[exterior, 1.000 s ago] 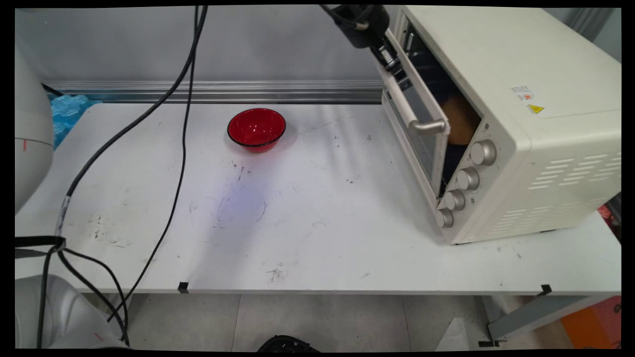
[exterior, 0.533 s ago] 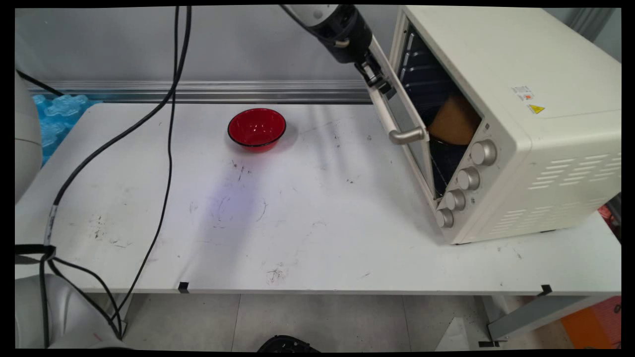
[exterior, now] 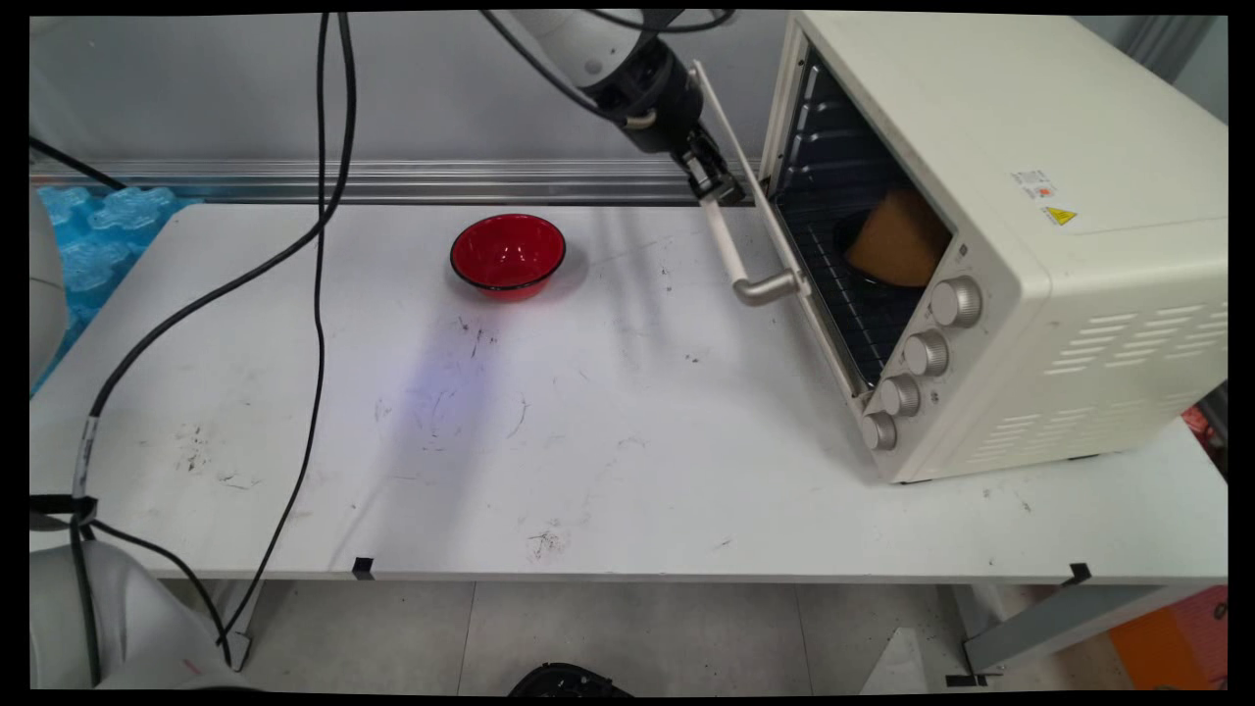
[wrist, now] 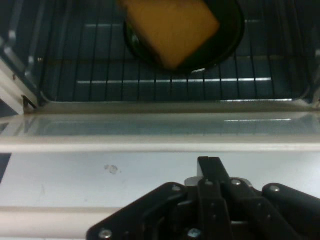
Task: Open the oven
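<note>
A white table [exterior: 627, 441], scuffed with dark marks, stands before a grey wall with a metal rail along its far edge. On the table's right side sits a cream toaster oven [exterior: 990, 235] with four knobs [exterior: 922, 358] down its front. Its door [exterior: 775, 216] is tilted partly open, hinged at the bottom, and the pale bar handle [exterior: 730, 245] juts toward the table's middle. Inside, on the wire rack [wrist: 170, 82], lies a dark round dish [wrist: 220, 45] carrying an orange-brown wedge-like block [wrist: 170, 27]. The black end effector [exterior: 711, 176] reaches in from the upper left and meets the far end of the door handle; in the hand view its fingers [wrist: 212, 170] are drawn together across the handle bar, appearing closed on it. A red bowl [exterior: 507, 253] stands well apart to the left, near the back of the table. Black cables [exterior: 319, 245] hang over the table's left side.
</note>
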`<state>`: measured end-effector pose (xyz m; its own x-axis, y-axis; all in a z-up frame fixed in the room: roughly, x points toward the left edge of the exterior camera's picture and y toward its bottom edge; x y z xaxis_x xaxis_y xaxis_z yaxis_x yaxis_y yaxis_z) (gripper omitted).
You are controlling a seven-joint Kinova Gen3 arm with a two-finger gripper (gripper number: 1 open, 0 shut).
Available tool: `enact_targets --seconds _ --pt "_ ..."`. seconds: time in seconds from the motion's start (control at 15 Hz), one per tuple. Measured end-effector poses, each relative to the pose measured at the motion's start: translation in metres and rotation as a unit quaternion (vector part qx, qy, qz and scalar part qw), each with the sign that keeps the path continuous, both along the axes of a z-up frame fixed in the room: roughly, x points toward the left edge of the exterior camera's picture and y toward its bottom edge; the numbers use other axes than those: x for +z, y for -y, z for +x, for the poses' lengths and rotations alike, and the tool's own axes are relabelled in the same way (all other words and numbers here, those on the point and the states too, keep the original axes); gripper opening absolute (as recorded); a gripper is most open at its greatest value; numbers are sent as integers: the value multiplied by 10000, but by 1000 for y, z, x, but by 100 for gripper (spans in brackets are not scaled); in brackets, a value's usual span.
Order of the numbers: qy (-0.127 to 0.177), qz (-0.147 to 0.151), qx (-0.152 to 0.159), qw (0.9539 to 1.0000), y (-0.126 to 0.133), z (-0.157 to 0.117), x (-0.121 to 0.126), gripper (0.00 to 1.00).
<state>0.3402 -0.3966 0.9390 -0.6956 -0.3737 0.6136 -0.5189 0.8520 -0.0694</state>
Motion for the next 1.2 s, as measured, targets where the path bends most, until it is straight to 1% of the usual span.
enact_targets --seconds 1.2 --pt "70 -24 -222 9997 -23 44 -56 0"
